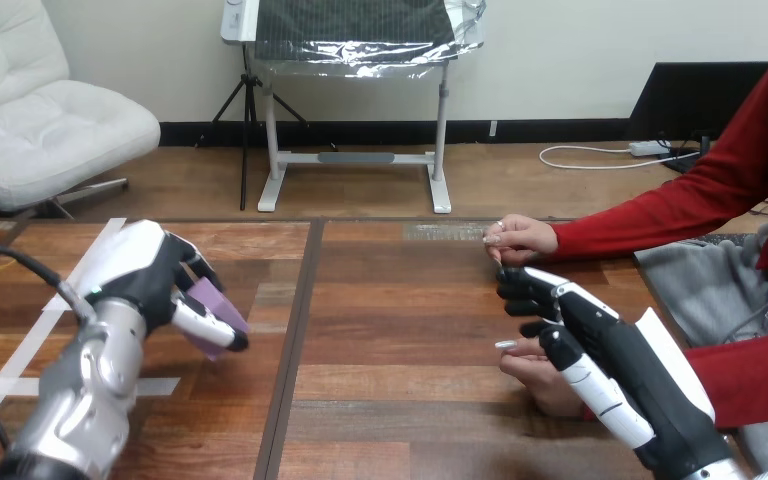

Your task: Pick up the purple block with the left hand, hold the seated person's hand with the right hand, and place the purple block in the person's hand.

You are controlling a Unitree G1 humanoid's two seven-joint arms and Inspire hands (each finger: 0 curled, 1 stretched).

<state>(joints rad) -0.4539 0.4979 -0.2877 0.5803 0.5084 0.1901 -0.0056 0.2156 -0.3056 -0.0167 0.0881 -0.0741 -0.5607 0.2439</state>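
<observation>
The purple block (220, 298) is held over the desk (390, 330) at about 9 o'clock, clamped between the fingers and thumb of the left hand (155, 275). It is judged light, rigid and smooth-sided, best gripped across opposite flat faces. The right hand (600, 350) is laid over the person's hand (535, 382) at 4 o'clock; no grip is made.

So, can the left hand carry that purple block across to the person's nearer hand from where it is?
Probably yes. The left hand grips the block, and bare table lies between it and the person's nearer hand. The right hand sits over that hand, though, which may crowd the drop.
</observation>
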